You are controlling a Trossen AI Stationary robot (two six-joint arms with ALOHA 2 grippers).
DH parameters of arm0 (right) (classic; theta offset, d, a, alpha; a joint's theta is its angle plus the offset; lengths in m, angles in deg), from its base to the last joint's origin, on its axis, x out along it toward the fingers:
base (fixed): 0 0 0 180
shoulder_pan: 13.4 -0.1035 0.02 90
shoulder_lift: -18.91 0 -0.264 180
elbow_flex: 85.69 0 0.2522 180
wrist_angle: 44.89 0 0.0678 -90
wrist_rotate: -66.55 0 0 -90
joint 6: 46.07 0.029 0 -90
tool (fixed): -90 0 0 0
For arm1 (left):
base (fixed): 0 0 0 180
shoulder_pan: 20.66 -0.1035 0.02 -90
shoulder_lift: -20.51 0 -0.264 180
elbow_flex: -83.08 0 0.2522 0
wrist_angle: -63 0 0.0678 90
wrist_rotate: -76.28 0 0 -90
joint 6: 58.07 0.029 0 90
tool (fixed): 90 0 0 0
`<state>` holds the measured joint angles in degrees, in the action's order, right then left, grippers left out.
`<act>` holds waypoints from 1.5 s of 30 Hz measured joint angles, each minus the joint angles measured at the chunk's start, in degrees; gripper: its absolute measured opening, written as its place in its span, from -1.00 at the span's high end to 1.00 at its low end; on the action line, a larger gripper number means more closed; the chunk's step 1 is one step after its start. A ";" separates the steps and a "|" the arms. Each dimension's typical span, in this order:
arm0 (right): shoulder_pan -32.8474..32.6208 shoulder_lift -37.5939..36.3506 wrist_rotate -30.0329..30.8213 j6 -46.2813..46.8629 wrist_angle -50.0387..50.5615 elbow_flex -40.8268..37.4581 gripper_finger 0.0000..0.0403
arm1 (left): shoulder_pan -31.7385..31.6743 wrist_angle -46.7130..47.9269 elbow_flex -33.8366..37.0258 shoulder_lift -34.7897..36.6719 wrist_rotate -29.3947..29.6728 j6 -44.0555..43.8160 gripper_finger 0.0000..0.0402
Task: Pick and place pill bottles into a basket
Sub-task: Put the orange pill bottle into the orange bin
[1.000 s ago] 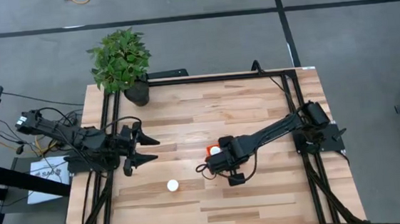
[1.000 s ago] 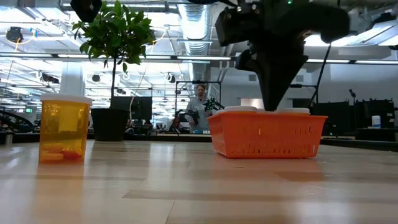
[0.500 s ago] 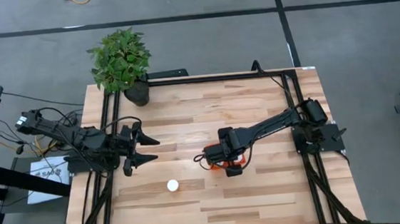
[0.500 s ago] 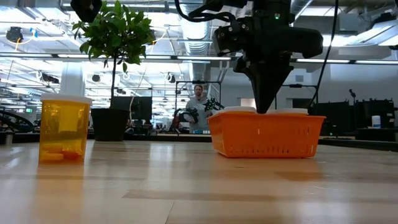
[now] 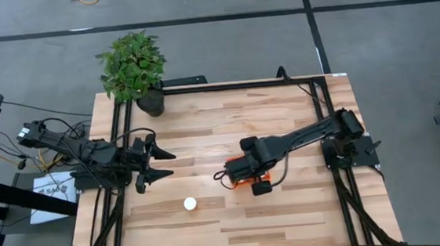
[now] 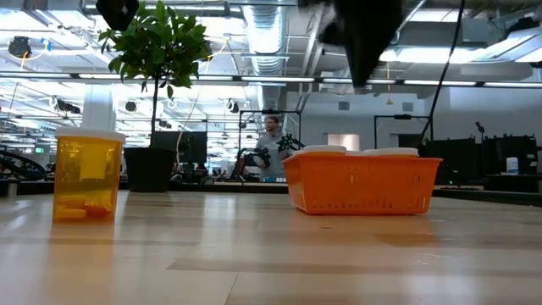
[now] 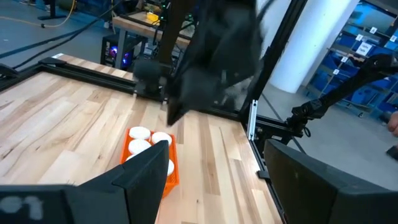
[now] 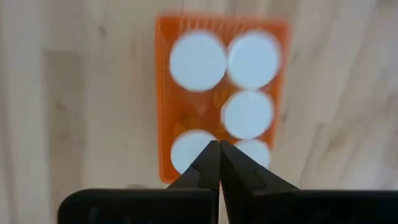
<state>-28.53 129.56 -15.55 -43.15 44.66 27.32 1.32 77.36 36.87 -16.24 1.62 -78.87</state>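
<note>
The orange basket [image 8: 221,93] stands right of the table's middle and holds several white-capped pill bottles [image 8: 198,61]; their caps [image 6: 326,149] rise just over its rim [image 6: 364,182]. In the high view my right arm covers most of the basket [image 5: 247,186]. My right gripper [image 8: 219,148] hangs shut and empty above the basket, pointing down [image 6: 360,80]. One more pill bottle [image 5: 189,205] stands upright on its base on the near left of the table [image 6: 87,174]. My left gripper [image 5: 168,164] waits open at the left edge, held level [image 7: 216,146].
A potted plant [image 5: 133,67] stands at the far left corner in a black pot [image 5: 151,105]. Black frame rails [image 5: 233,85] run along the far and side edges. Bare wood lies between the loose bottle and the basket. A person [image 6: 271,135] shows in the room behind.
My right gripper has risen straight up out of the basket, staying shut and empty; most of the rise came in the last half second. The basket and the bottles have stayed where they were.
</note>
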 joint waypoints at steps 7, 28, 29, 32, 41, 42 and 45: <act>0.19 -6.02 1.55 6.65 10.49 8.30 1.00 | 0.02 0.00 0.00 -0.02 -0.02 -4.42 -0.26; -3.88 -33.29 14.55 27.65 14.27 -8.50 1.00 | -0.88 13.74 -6.35 -19.27 -12.28 -11.38 -0.36; -3.88 -34.05 14.56 27.65 14.34 -9.67 1.00 | -0.72 15.62 -7.84 -21.05 -12.96 -11.73 -0.38; -3.88 -36.19 14.57 27.31 14.28 -13.84 1.00 | 0.21 21.41 -13.00 -26.73 -15.30 -12.56 -0.44; -3.90 -40.40 14.56 27.52 14.21 -23.51 1.00 | 2.59 42.87 -29.97 -44.39 -16.56 -10.04 -0.51; -3.94 -40.51 14.56 27.51 14.25 -24.16 1.00 | 2.77 44.58 -31.57 -46.29 -16.54 -9.60 -0.51; -4.12 -41.08 14.56 27.23 14.29 -25.93 1.00 | 2.84 47.51 -35.88 -51.85 -16.49 -8.91 -0.51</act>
<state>-32.65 88.48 -0.99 -15.92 58.95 1.39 4.16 124.87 0.99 -68.09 -14.87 -87.77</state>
